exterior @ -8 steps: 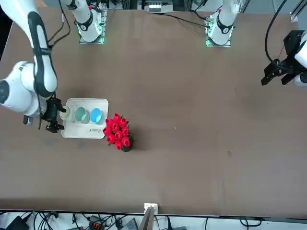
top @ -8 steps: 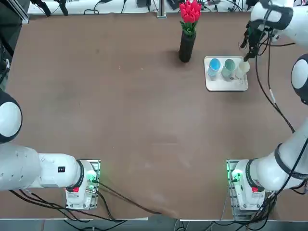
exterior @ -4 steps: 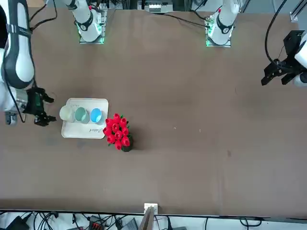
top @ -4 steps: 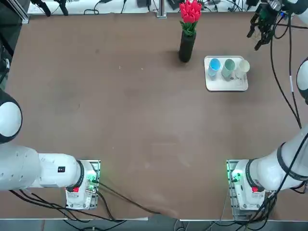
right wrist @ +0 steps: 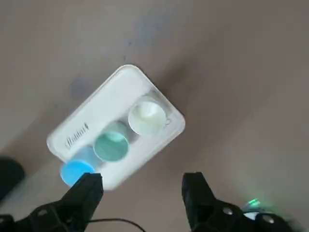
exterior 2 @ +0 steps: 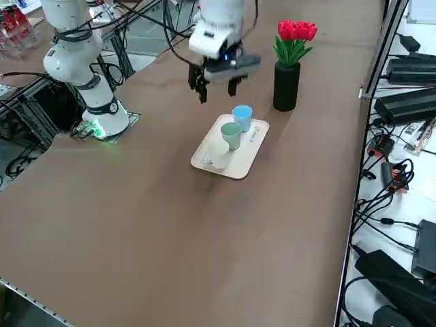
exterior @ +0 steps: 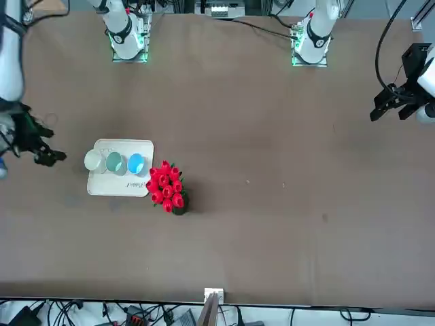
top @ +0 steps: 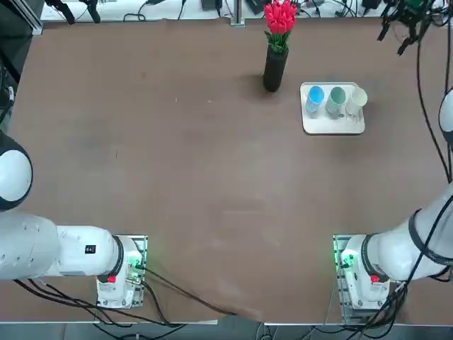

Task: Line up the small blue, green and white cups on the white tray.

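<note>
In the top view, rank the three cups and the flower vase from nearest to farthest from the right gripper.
The open right gripper hangs above the table's far right corner.
1. White cup, the tray's right end.
2. Green cup, middle.
3. Blue cup, left end.
4. Flower vase, left of the tray.

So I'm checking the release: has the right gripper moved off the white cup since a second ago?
Yes. The right gripper, open, has pulled away from the white cup, past the white tray.
</note>
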Controlling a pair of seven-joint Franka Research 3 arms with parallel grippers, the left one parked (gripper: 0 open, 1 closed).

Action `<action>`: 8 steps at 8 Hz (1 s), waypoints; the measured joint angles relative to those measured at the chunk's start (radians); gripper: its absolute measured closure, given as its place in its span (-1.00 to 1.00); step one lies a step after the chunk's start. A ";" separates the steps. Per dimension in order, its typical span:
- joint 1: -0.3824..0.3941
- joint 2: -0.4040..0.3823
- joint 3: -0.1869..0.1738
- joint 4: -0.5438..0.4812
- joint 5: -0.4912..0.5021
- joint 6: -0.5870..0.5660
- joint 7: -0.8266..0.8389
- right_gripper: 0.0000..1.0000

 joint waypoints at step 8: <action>-0.221 -0.190 0.431 -0.009 -0.158 0.055 -0.675 -1.00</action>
